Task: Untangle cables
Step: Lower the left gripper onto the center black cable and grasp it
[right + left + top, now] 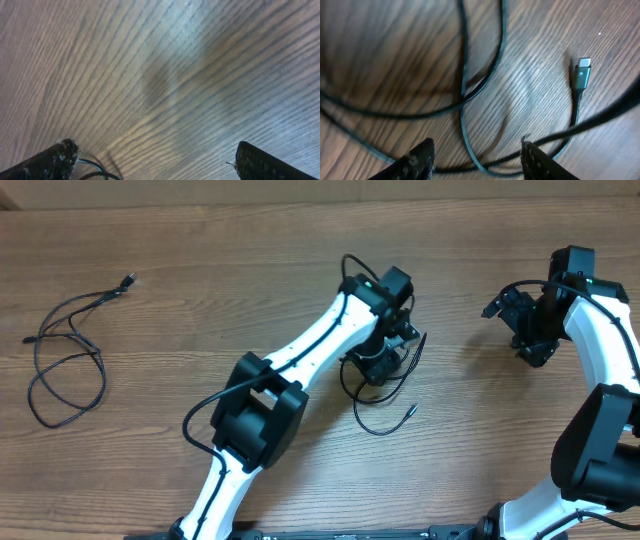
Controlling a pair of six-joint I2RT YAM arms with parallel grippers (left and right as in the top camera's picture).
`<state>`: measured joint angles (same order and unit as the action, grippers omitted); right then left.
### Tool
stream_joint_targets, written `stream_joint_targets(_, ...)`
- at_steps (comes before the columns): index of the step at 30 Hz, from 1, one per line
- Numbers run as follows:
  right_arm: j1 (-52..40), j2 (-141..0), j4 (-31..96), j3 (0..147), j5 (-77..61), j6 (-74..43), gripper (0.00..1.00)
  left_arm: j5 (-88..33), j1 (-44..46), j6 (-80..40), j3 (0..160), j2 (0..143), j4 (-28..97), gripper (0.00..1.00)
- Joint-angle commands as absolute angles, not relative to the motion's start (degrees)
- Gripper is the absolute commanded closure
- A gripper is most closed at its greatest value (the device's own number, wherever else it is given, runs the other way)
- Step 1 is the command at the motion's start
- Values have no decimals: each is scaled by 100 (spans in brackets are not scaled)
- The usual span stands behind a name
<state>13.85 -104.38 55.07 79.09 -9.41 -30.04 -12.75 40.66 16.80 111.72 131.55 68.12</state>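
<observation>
A black cable (70, 360) lies in loose loops at the table's far left. A second dark cable (385, 420) lies at the middle, partly under my left gripper (385, 365). In the left wrist view its strands (465, 90) cross on the wood and its USB plug (582, 74) lies to the right. My left gripper (477, 155) is open just above the crossing strands, holding nothing. My right gripper (527, 330) hovers at the right, away from both cables. In its wrist view it (155, 160) is open wide over bare wood.
The wooden table (200, 270) fills the view. A short piece of thin dark wire (92, 169) shows beside the right gripper's left finger. The left arm (300, 360) stretches diagonally from the front edge to the middle cable.
</observation>
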Motion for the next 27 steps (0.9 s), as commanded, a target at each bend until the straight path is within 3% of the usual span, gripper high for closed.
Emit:
stream_joint_targets(1,1396,-10449,5437,8055,-860,-3039,0,-1125,4206,1975,11179,13238,6744,43)
stream_joint_targets(11,1396,-10449,5426,8055,-860,-3039,0,-1090,4311,1922,11179,13454,6565,40)
stream_joint_targets(16,1396,-10449,5426,8055,-860,-3039,0,-1096,4305,1745,11177,13458,6418,44)
stream_joint_targets(27,1396,-10449,5426,8055,-860,-3039,0,-867,4300,1710,10652,13467,5802,42)
